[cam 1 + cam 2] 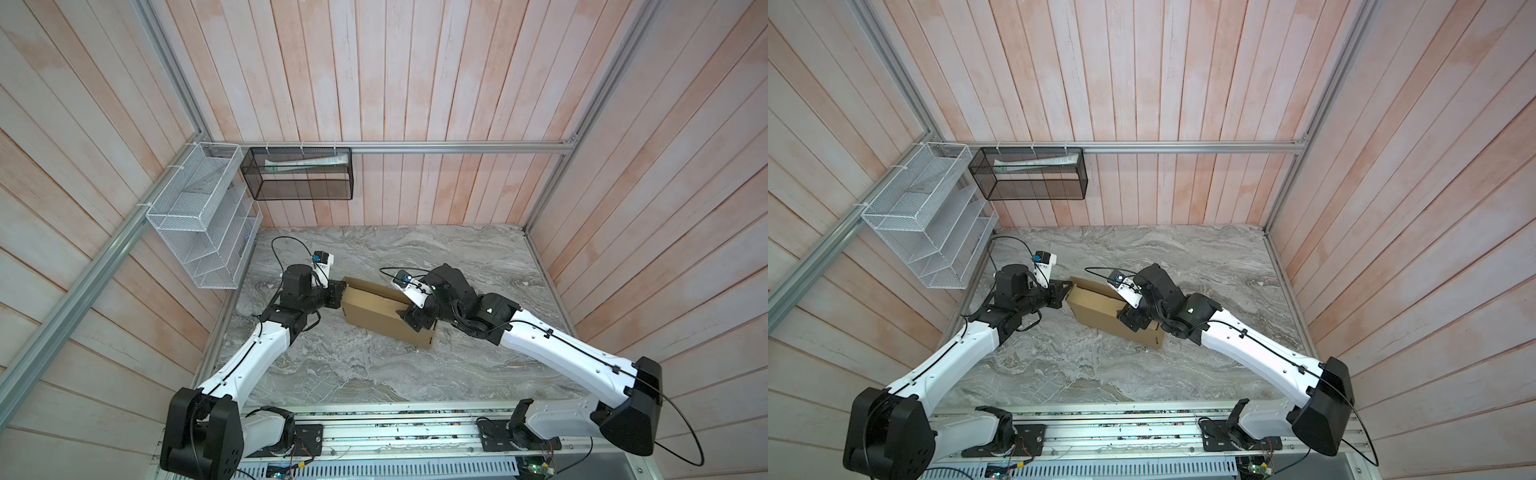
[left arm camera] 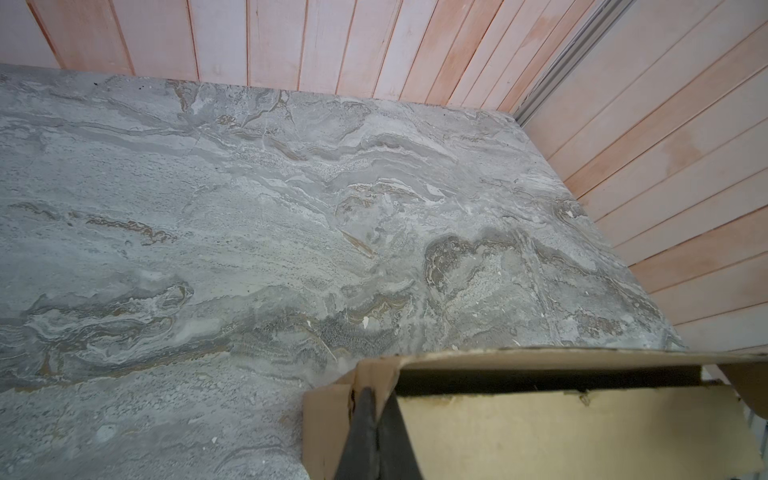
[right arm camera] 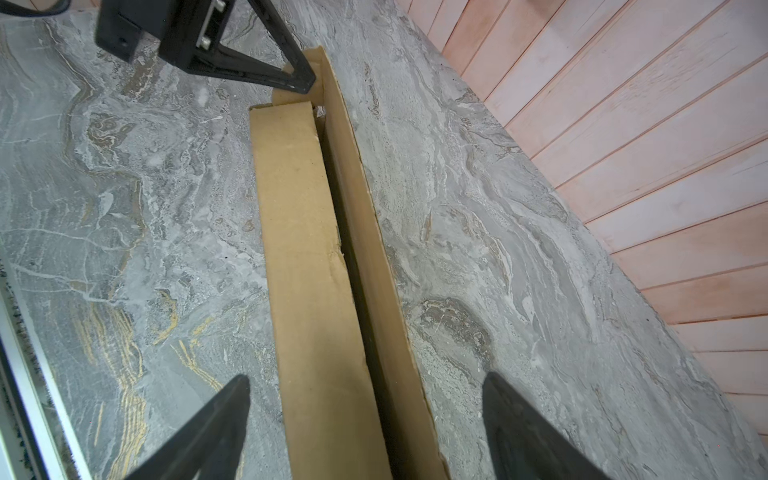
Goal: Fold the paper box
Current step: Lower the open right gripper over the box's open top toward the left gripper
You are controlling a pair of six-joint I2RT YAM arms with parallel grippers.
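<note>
The paper box [image 1: 374, 307] [image 1: 1096, 305] is a tan cardboard box lying slantwise mid-table, its lid slightly ajar along the far side. My left gripper [image 1: 340, 291] [image 1: 1068, 289] is at the box's left end, shut on a corner flap there [image 2: 376, 399]; the box wall [image 2: 540, 432] runs away from it. My right gripper [image 1: 415, 322] [image 1: 1131, 322] hovers over the box's right end, open. In the right wrist view its fingers straddle the box [image 3: 299, 249] wide apart, around [image 3: 365, 376], with the left gripper [image 3: 303, 81] at the far end.
A white wire rack [image 1: 199, 220] hangs on the left wall and a black mesh basket [image 1: 297, 174] holding papers on the back rail. Plank walls enclose the marble table [image 1: 374, 374] on three sides. A metal rail [image 1: 395, 432] runs along the front.
</note>
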